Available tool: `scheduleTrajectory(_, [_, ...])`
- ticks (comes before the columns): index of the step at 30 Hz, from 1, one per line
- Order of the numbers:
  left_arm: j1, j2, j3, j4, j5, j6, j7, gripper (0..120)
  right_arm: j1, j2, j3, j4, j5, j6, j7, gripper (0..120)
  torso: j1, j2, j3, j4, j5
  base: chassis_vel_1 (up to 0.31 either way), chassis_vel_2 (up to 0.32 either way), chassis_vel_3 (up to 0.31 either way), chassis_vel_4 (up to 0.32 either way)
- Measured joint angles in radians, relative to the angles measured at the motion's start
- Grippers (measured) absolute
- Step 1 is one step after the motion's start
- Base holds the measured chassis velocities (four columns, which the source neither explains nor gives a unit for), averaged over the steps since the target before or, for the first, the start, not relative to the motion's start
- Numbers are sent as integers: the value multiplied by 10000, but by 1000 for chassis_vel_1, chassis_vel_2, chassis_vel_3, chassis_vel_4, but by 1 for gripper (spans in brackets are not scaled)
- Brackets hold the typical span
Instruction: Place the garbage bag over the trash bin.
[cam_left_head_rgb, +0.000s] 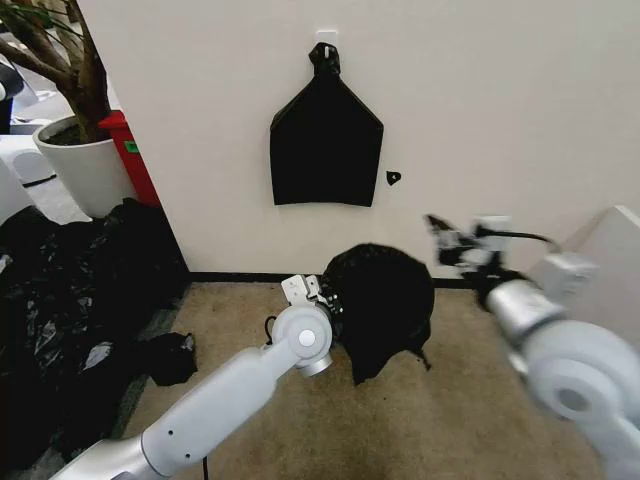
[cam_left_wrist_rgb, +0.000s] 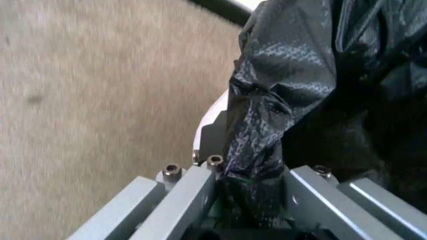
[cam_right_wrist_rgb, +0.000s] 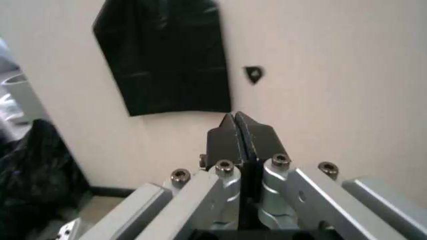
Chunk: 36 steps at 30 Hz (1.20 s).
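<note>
1. The garbage bag (cam_left_head_rgb: 382, 300) is a glossy, wrinkled black shape held up off the carpet floor (cam_left_head_rgb: 460, 420) close to the wall's dark baseboard (cam_left_head_rgb: 240, 276), draped so that it spreads into a rounded dome with a loose flap hanging toward the robot.
2. In the left wrist view a white curved surface (cam_left_wrist_rgb: 212, 120) shows just beside the bag's (cam_left_wrist_rgb: 293, 85) folds; whether it is the trash bin's wall cannot be told.
3. The left hand (cam_left_head_rgb: 325, 297) is at the bag's left edge, above the carpet, clenched on a gathered twist of the plastic; the left wrist view shows the black film pinched between its metal fingers (cam_left_wrist_rgb: 193, 195).
4. The right hand (cam_left_head_rgb: 437, 232) is raised in the air to the right of the bag, apart from it and near the wall, with its black fingertips (cam_right_wrist_rgb: 239, 135) pressed together on nothing.
5. On the white wall (cam_left_head_rgb: 500, 100) above hangs a flat black bag (cam_left_head_rgb: 325, 140) with a knotted top, and a small dark mark (cam_left_head_rgb: 393, 178) sits to its right.
6. To the left lie a large heap of black plastic sheeting (cam_left_head_rgb: 70, 300) on the floor, a white plant pot (cam_left_head_rgb: 85, 165) with a tree trunk, and a red object (cam_left_head_rgb: 135, 155) behind it.
</note>
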<state>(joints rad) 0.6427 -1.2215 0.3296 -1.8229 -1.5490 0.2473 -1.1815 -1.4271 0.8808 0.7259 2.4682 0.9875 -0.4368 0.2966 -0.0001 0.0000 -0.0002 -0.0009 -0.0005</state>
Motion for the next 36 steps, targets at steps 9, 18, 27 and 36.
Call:
scheduleTrajectory(9, [99,-346,131,518,-839,453,-598,0,-2273,2036,1163,256,-2462,1614,-1367,19,0,0,1,6,4,0,0,0,0])
scheduleTrajectory(18, [309,-397,230,899,-335,793,-521,0,-2561,2568,921,255,-3524,2299,-1386,52,0,0,2,9,5,0,0,0,0])
scheduleTrajectory(27, [661,-490,341,1203,646,822,16,0,-2762,2530,587,315,-3571,2203,-1188,88,0,1,0,11,6,0,0,0,0])
scheduleTrajectory(36, [769,-354,442,985,899,828,-27,26,-2976,2471,814,318,-3383,2150,-986,100,0,0,3,9,5,0,0,0,0])
